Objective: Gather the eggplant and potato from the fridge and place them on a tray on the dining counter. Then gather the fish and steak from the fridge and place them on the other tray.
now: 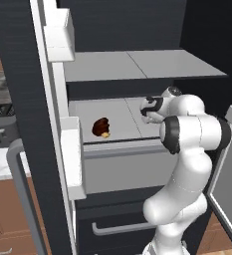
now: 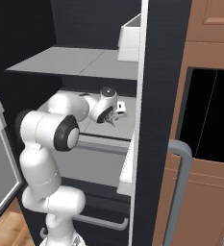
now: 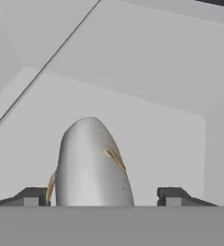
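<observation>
Fridge stands open, arm reaching onto the lower grey shelf. Hand view: the fish — silvery-grey, rounded end up, small yellowish fins — lies on that shelf between the two dark fingertips. Gripper jaws stand apart; left tip looks just beside the fish, right tip has a clear gap, so no firm grip visible — cannot tell if contact is made. Left base view: a dark reddish-brown steak sits on the same shelf, left of the hand, apart from it. Silver drawer handle below.
</observation>
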Motion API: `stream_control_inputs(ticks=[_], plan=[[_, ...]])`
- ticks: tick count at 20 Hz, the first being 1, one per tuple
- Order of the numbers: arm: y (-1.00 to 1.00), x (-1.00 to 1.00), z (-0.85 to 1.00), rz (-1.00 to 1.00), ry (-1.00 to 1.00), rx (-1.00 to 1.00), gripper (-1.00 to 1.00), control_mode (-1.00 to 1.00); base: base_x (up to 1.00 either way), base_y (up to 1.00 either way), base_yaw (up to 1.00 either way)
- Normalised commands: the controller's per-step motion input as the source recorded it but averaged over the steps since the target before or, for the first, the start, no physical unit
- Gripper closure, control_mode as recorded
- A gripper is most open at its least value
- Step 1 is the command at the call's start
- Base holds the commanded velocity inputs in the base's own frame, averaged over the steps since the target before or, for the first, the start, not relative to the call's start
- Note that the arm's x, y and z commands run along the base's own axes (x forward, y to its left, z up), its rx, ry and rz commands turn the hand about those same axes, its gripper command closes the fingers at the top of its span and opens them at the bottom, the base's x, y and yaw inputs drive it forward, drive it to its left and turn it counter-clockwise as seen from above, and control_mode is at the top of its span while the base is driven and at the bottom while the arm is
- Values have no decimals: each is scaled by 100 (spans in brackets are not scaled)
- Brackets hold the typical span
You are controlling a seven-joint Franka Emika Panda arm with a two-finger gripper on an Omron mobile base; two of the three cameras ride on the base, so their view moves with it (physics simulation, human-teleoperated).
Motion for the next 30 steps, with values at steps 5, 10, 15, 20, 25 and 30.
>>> stream_control_inputs(ticks=[5,10,15,20,25,30], plan=[[4,-40,-76,0,2,-1,100,-100,0,0,0],[13,-99,-22,0,-21,-1,100,-100,0,0,0],[23,-100,39,0,-2,0,100,-100,0,0,0],[15,-100,58,0,9,0,100,-100,0,0,0],[19,-100,33,-5,2,0,100,-100,0,0,0],[14,-100,9,-8,0,-1,100,-100,0,0,0]])
